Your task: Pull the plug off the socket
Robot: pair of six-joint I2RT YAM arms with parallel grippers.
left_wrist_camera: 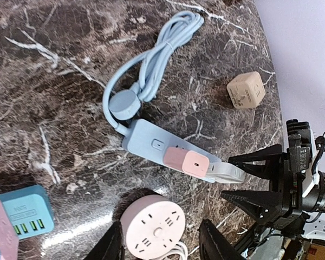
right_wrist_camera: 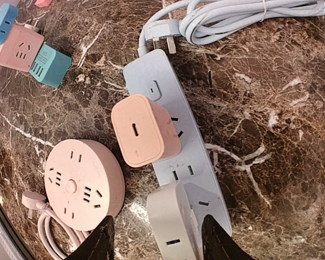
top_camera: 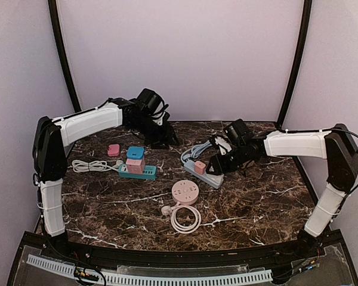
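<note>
Fingers (right_wrist_camera: 103,244) of the right gripper (right_wrist_camera: 158,219) stand spread wide and hold nothing, one on each side of a white plastic adapter block (right_wrist_camera: 170,225) seated at the near end of a pale blue plastic power strip (right_wrist_camera: 197,157); whether they touch the block I cannot tell. Just beyond the fingertips, further along the same strip, sits the salmon-pink square plug (right_wrist_camera: 143,130), pushed into its socket. Outside one finger lies a round pink plastic socket hub (right_wrist_camera: 84,184) with its coiled cord, near the strip but apart from it. Past the plug, off the strip's far end, the pale blue bundled cable (right_wrist_camera: 233,16) lies looped on the dark marble table (right_wrist_camera: 292,135). The left gripper (left_wrist_camera: 161,223) is released too, its fingers apart above the round hub, with the pink plug ahead of them. A beige cube adapter (left_wrist_camera: 246,90) sits well beyond, and a teal strip with pink and blue cubes (left_wrist_camera: 27,214) lies off to one side of those fingers.
</note>
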